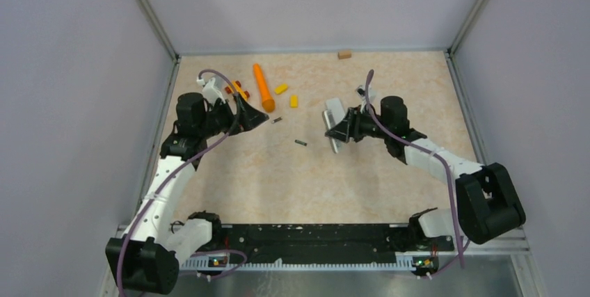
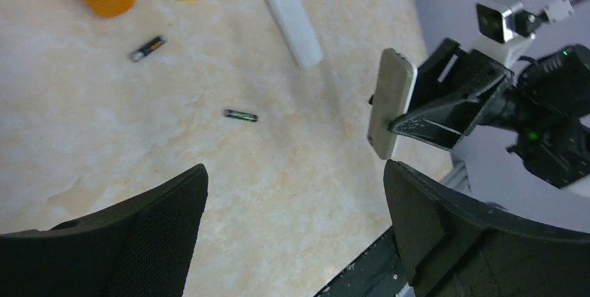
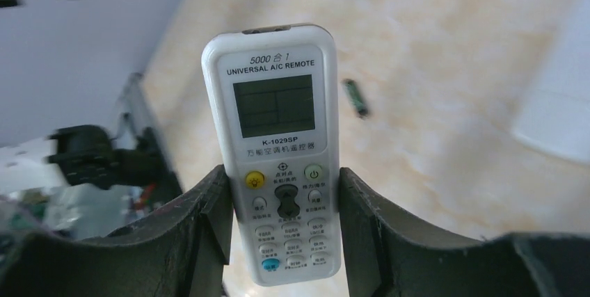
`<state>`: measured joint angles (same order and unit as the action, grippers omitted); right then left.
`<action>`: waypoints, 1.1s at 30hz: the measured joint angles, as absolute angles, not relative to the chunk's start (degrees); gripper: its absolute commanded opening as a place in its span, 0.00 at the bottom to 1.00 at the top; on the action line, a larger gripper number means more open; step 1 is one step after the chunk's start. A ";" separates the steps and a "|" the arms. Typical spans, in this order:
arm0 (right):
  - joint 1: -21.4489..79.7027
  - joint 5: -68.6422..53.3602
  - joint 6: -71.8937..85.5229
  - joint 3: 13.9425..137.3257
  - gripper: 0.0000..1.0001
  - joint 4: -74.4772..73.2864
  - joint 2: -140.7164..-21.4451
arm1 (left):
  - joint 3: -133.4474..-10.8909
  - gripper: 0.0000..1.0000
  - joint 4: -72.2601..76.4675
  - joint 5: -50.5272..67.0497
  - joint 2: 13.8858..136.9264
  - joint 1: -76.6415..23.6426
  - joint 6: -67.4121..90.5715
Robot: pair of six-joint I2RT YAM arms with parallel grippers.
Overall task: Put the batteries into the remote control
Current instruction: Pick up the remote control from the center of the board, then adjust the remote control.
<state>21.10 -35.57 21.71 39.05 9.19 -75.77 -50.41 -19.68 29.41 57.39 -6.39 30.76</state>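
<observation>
My right gripper (image 3: 284,186) is shut on the white remote control (image 3: 275,102) at its button end, and the jaws press both long sides. The remote is held off the table, screen end pointing away from the wrist. In the left wrist view the remote (image 2: 391,99) stands edge-on in those fingers. Two batteries (image 1: 277,119) (image 1: 300,143) lie on the table between the arms; they also show as batteries (image 2: 147,48) (image 2: 241,115) in the left wrist view. My left gripper (image 2: 296,172) hangs open above bare table, left of the batteries, holding nothing.
A white flat bar (image 2: 292,12) lies on the table beside the held remote. An orange cylinder (image 1: 263,87), two yellow blocks (image 1: 281,89) (image 1: 293,101) and small orange pieces (image 1: 233,88) sit at the back left. A wooden block (image 1: 344,53) rests by the back wall.
</observation>
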 measured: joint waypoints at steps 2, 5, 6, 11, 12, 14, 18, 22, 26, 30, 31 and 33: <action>23.31 -40.32 29.89 38.89 0.23 19.22 -77.19 | -48.25 0.99 -14.79 35.40 56.38 -6.39 32.21; 26.68 -45.06 40.93 39.16 0.23 32.77 -80.09 | -45.01 0.99 -6.52 42.81 55.16 -6.46 35.62; 27.92 -46.46 44.75 39.51 0.23 37.12 -81.38 | -44.29 0.99 -4.47 44.38 54.85 -6.46 36.56; 34.24 -51.29 62.00 44.10 0.22 56.14 -89.38 | -43.03 0.99 5.98 51.70 54.46 -7.42 41.89; 35.11 -51.75 64.95 44.84 0.22 59.51 -90.70 | -43.00 0.99 7.46 52.51 54.46 -7.73 42.48; 36.69 -52.62 70.59 46.19 0.21 66.39 -93.47 | -43.00 0.99 10.59 54.39 54.46 -8.51 43.99; 38.57 -53.30 77.52 48.03 0.21 74.35 -97.43 | -43.00 0.98 13.45 56.45 54.50 -10.02 46.63; 39.51 -53.76 79.61 48.93 0.21 75.94 -99.02 | -43.00 0.86 13.98 56.82 55.16 -11.60 48.51; 40.05 -54.00 79.68 49.67 0.21 75.81 -99.81 | -43.00 0.68 13.96 56.66 57.87 -12.60 50.94; 40.10 -54.06 78.61 50.02 0.21 73.34 -99.96 | -43.00 0.48 14.17 56.42 59.96 -12.80 53.21; 40.10 -54.04 78.26 50.04 0.21 72.47 -100.01 | -42.98 0.41 14.15 56.42 60.20 -12.82 53.43; 40.10 -54.08 77.52 50.26 0.23 71.16 -100.01 | -42.98 0.19 14.24 56.69 60.75 -12.80 53.76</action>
<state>40.10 -54.08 77.52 50.26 71.16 -100.01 -42.98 14.24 56.69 60.75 -12.80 53.76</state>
